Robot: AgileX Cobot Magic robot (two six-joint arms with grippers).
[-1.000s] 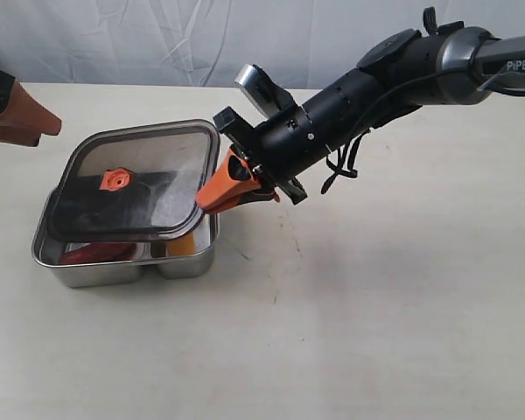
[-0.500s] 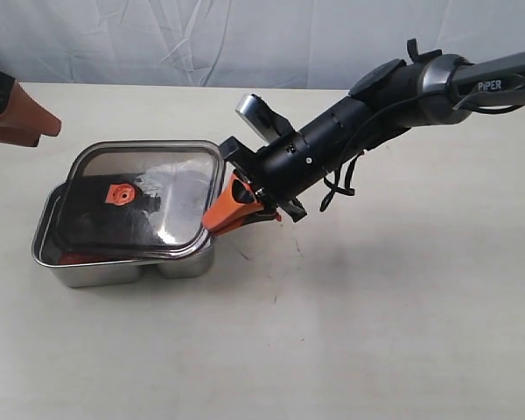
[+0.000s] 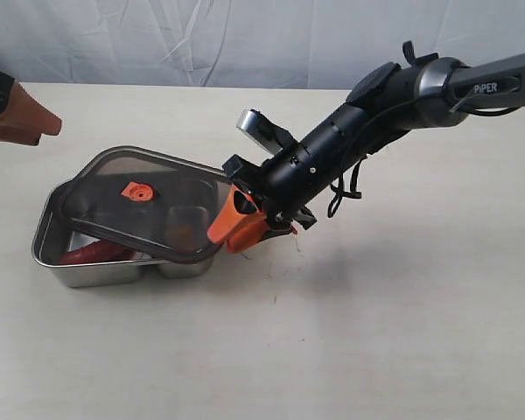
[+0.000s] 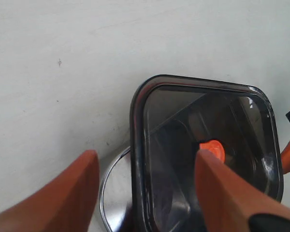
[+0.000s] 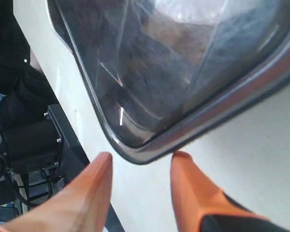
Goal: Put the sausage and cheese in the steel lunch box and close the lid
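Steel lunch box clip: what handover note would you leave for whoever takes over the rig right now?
Left tool: open, empty, away from the steel lunch box.
Right tool: open, fingers straddling the lid's near-right corner.
Sausage lies in the box; cheese shows dimly through the lid.
Lid rests tilted and askew, not seated.
Left: square it and press it shut.

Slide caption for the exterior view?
Right end effector at a corner of the lid, tilted over the steel lunch box, sausage inside.
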